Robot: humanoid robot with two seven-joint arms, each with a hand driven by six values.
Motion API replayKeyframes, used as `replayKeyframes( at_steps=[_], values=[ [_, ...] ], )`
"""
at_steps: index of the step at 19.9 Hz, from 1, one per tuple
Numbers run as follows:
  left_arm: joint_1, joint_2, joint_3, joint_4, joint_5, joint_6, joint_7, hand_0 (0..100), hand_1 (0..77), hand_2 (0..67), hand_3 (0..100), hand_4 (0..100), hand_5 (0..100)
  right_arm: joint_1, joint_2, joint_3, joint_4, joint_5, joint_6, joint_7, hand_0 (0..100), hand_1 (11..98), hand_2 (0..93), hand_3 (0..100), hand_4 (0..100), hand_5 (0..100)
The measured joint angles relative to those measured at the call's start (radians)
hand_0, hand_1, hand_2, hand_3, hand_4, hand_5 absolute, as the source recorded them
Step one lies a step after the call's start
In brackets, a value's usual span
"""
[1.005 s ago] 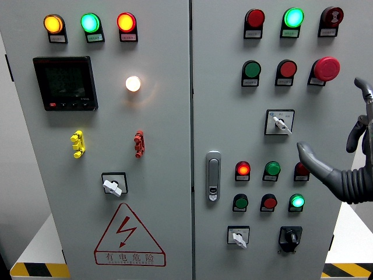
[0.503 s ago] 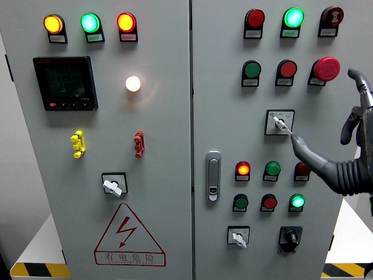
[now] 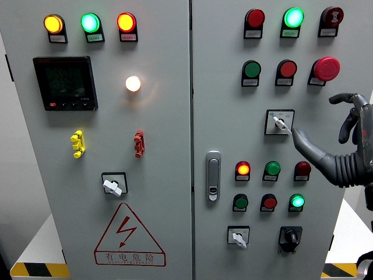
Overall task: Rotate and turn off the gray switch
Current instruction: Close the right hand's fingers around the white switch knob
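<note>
We see our right hand (image 3: 341, 143) at the frame's right edge, fingers (image 3: 304, 142) loosely spread and grasping nothing. One fingertip sits just beside the small gray rotary switch (image 3: 280, 123) on the gray metal panel (image 3: 221, 105).

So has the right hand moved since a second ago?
Yes. The right hand has risen and moved left; its extended finger now reaches the gray switch, up from beside the lower red button.
</note>
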Motion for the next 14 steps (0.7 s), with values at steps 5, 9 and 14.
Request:
replayKeyframes(
  at_steps=[5, 9, 14],
  values=[
    [0.0, 0.0, 0.0, 0.0, 0.0, 0.0, 0.0, 0, 0.0, 13.1, 18, 10, 12, 0.006, -0.0002, -0.014, -0.046, 0.008, -0.005, -0.021, 0, 39.0, 63.3, 96, 93, 100],
    [0.0, 0.0, 0.0, 0.0, 0.0, 0.0, 0.001, 0, 0.0, 13.1, 18, 10, 12, 0.032, -0.0002, -0.032, -0.088, 0.014, -0.01, -0.036, 0, 38.7, 64.1, 97, 92, 100],
    [0.0, 0.0, 0.0, 0.0, 0.0, 0.0, 0.001, 0, 0.0, 13.1, 18, 10, 12, 0.053, -0.0002, -0.048, -0.134, 0.015, -0.011, -0.04, 0, 38.5, 64.1, 97, 92, 100]
  ],
)
